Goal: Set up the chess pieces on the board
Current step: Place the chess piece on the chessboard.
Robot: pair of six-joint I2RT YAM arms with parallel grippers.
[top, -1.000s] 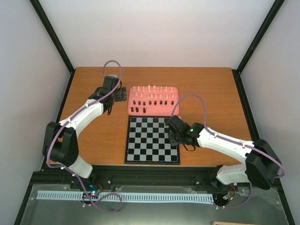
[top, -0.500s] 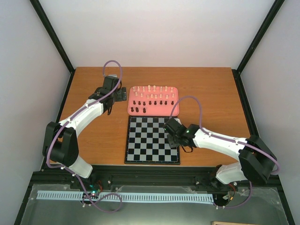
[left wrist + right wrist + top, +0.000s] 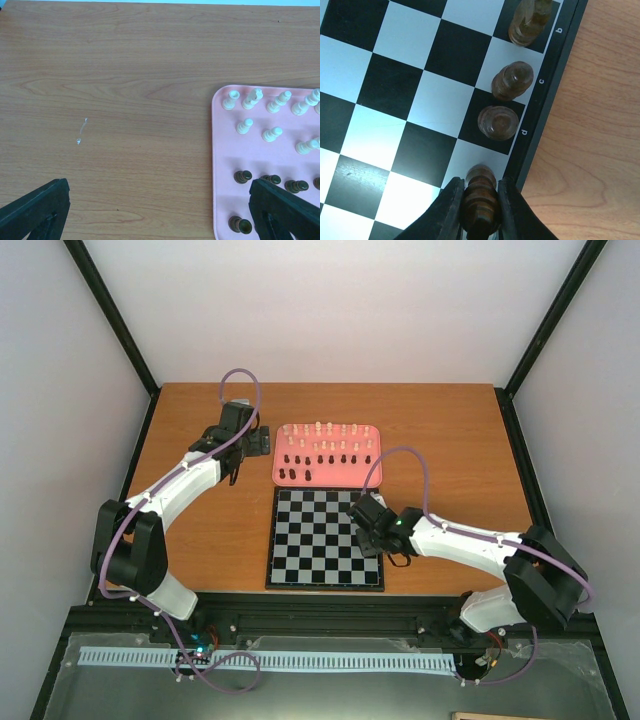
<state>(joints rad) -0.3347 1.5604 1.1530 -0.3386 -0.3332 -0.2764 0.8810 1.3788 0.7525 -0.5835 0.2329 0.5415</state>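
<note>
Three dark pieces [image 3: 498,122] are stood along the board [image 3: 395,100]'s right edge, a fourth piece [image 3: 480,192] is clamped by the right gripper [image 3: 479,200], and most are left on the pink tray [image 3: 222,160], the left gripper [image 3: 159,200] spread wide.

The only readable marks are small pale letters [image 3: 541,80] printed on the dark border of the board [image 3: 566,47], in the right wrist view. A "b" sits near the upper right of the frame, a "c" lies below and left of it, and a "d" lower again, near the middle. All three lie turned sideways.
</note>
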